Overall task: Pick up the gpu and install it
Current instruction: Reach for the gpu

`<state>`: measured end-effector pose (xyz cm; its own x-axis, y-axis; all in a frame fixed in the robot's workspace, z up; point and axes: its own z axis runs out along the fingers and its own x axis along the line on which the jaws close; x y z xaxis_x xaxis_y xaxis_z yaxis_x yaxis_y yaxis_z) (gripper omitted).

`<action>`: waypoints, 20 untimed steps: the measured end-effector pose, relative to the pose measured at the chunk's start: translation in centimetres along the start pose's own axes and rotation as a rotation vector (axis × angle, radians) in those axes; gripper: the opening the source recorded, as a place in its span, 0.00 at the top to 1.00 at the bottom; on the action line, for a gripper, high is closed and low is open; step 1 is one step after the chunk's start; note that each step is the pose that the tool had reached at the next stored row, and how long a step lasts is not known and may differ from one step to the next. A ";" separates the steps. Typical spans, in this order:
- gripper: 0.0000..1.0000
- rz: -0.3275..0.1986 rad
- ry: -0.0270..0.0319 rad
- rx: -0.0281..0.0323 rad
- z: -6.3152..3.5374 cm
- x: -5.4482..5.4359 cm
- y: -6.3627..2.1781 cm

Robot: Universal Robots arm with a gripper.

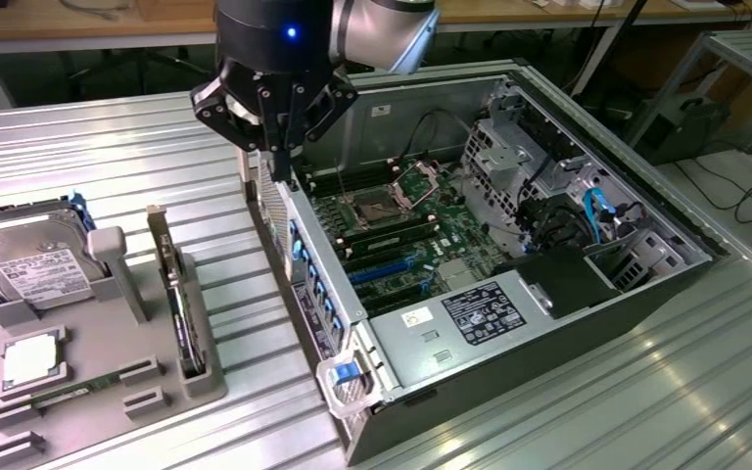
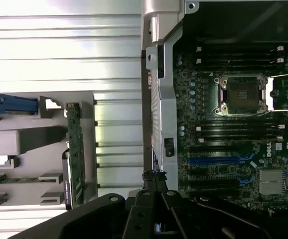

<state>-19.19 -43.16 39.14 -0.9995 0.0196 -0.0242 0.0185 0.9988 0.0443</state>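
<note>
The gpu stands on edge in a slot of the grey holder, its pale bracket end toward the back; in the wrist view the gpu shows edge-on as a thin green-and-dark strip. My gripper hangs over the rear wall of the open computer case, to the exterior view's right of the card and well above it. Its fingers are shut together with nothing between them. The motherboard with blue card slots lies inside the case.
The holder also carries a silver hard drive, a square processor chip and a narrow memory stick. The ribbed metal table runs around them. Drive cages and cables crowd the case's far end.
</note>
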 end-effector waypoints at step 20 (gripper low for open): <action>0.89 -0.030 0.0021 -0.0008 0.11 0.9 -0.88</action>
<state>-20.10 -44.02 38.96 -0.9997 -0.0107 -0.0235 -0.0118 0.9989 0.0444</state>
